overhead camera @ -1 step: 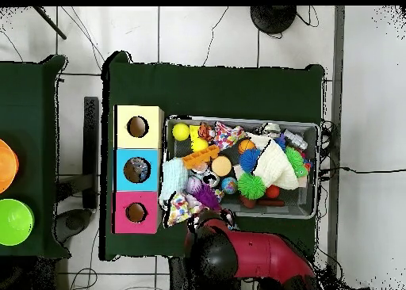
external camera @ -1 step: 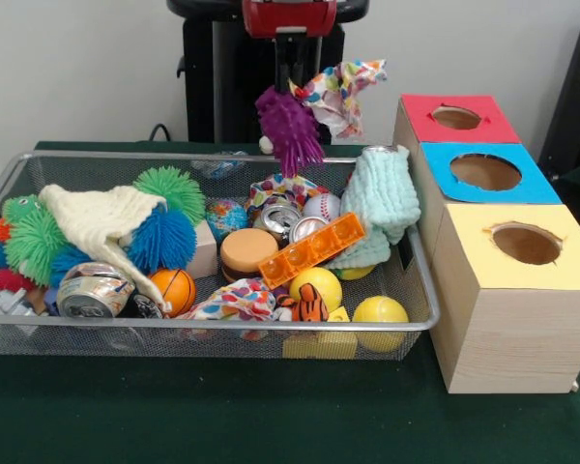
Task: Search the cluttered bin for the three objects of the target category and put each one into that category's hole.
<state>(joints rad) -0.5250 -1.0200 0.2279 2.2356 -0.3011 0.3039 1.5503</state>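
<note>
My gripper (external camera @ -1 step: 290,83) hangs over the far edge of the wire bin (external camera @ -1 step: 222,333), shut on a purple spiky toy (external camera @ -1 step: 288,128) that dangles clear of the clutter. A polka-dot cloth (external camera @ -1 step: 344,89) is lifted beside the toy on its right; whether it is also pinched I cannot tell. To the right of the bin stand three wooden boxes with holes: red (external camera @ -1 step: 455,117), blue (external camera @ -1 step: 485,171) and yellow (external camera @ -1 step: 526,243). From overhead the purple toy (overhead camera @ -1 step: 208,196) and the cloth (overhead camera @ -1 step: 181,210) lie near the pink box (overhead camera @ -1 step: 135,212); something colourful shows inside the blue hole (overhead camera @ -1 step: 137,170).
The bin holds green (external camera @ -1 step: 170,188) and blue (external camera @ -1 step: 160,239) spiky balls, a cream knit cloth (external camera @ -1 step: 101,220), crushed cans (external camera @ -1 step: 94,291), an orange ball (external camera @ -1 step: 176,288), yellow balls (external camera @ -1 step: 379,314), a baseball (external camera @ -1 step: 321,206) and an orange block (external camera @ -1 step: 312,249). A mint cloth (external camera @ -1 step: 382,198) drapes at its right end.
</note>
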